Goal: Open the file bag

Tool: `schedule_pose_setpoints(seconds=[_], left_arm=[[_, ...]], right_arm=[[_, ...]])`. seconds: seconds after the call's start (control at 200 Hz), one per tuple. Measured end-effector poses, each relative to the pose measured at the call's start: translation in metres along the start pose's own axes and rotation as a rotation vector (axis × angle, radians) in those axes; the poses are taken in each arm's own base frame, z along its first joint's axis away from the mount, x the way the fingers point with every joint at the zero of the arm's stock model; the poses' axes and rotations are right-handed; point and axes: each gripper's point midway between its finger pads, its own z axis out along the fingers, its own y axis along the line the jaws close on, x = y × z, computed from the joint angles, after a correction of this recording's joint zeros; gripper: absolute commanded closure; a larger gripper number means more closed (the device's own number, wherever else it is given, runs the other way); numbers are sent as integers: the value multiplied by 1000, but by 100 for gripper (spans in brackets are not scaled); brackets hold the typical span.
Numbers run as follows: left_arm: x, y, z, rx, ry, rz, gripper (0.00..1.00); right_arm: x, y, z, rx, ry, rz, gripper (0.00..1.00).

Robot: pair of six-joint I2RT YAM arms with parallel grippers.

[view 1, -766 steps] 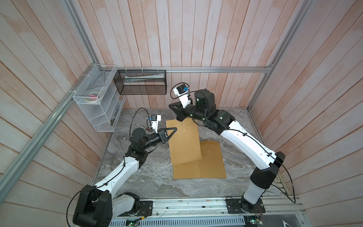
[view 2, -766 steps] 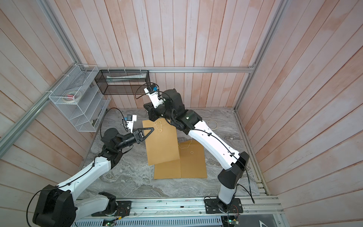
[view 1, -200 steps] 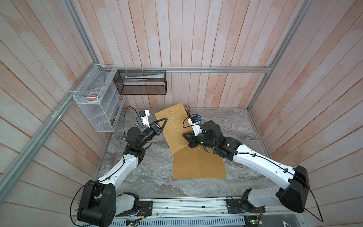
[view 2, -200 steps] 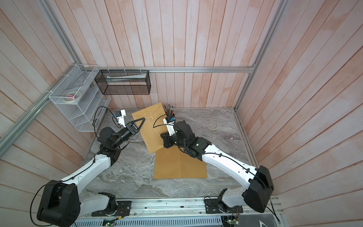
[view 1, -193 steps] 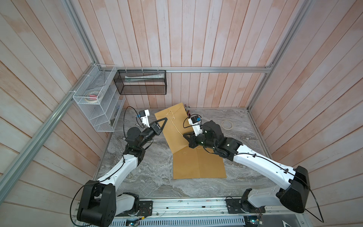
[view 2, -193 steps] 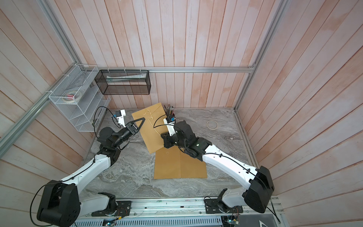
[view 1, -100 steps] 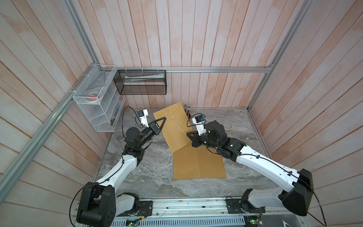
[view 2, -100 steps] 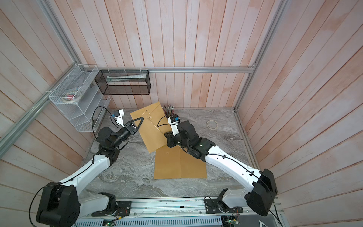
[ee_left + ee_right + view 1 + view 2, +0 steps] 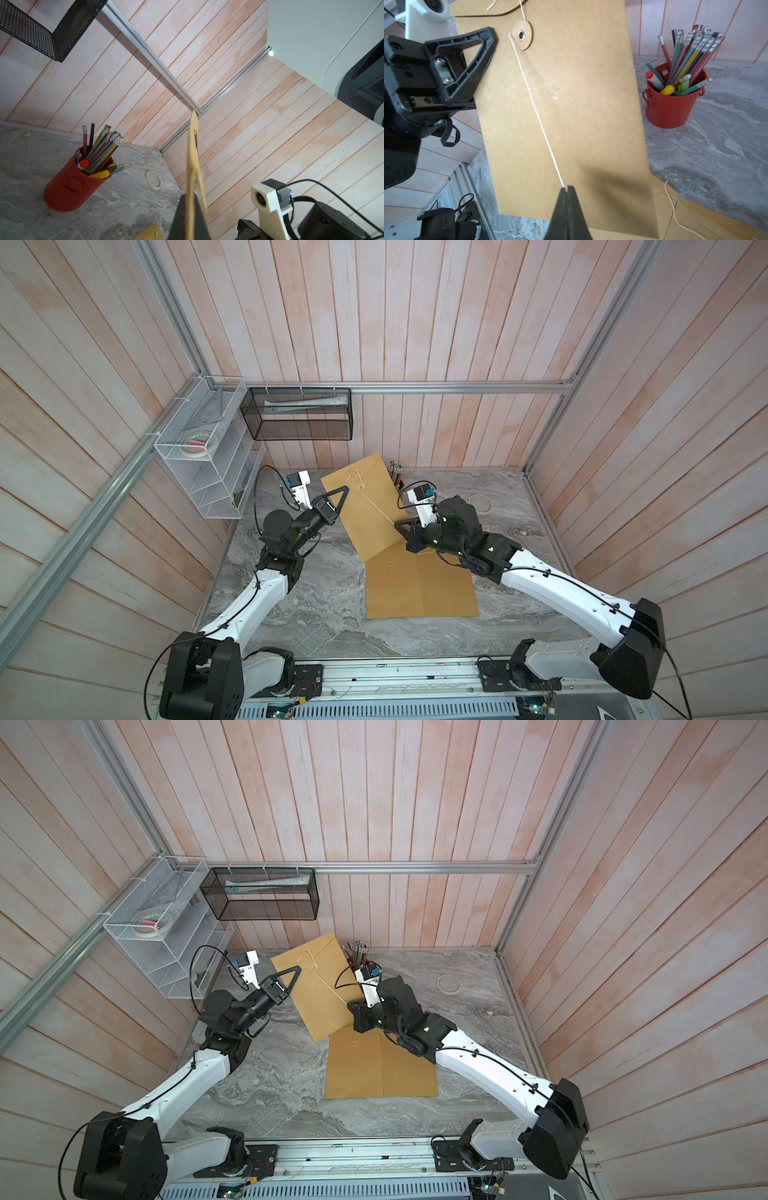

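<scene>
1. String (image 9: 537,112) is the thing to watch: it runs taut from the round button (image 9: 522,35) down the face of the file bag (image 9: 571,93) to the right gripper (image 9: 566,188).
2. Right gripper is clenched on the string's free end, jaws pressed together, tips near the bag's lower edge.
3. Left gripper (image 9: 345,489) is pinched on the bag's side edge up near the flap (image 9: 477,8). Its wrist view shows the bag edge-on between the jaws.
4. Bag location: off the table (image 9: 324,593), held up and tilted, with its flap end high toward the back wall. Its lower corner sits over the flat folders (image 9: 419,589) lying on the table.
5. Key relation: the button lies up the bag's long axis from the right gripper, and the string follows that axis at a slight diagonal. The left gripper is just beside the button; the right one is a full string-length away.
6. My read: the flap looks folded down, so the bag isn't open. Can't tell how many turns remain round the button.
7. Next move probably needs the right gripper to circle the button with the string kept off the bag face.
8. Risk: the pencil pot (image 9: 670,108) stands close behind the bag on that side.
</scene>
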Motion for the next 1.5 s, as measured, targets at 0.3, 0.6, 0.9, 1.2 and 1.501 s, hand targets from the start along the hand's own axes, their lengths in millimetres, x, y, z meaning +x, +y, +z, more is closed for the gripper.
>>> schedule_pose_setpoints(seconds=[0.3,0.6,0.9,1.2,1.501], left_arm=[[-2,1,-2,-9,-16,2,100],[-2,4,-5,-18,-18,1,100],[-6,1,-7,-11,-25,8,100],[4,4,-9,-7,8,-2,100],[21,3,-11,19,85,5,100]], right_arm=[[9,3,5,-39,18,30,100],[7,-7,-1,6,11,31,100],[-15,-32,-35,89,-68,45,100],[-16,-52,-43,158,-59,21,100],[-46,-58,-60,208,-106,-25,100]])
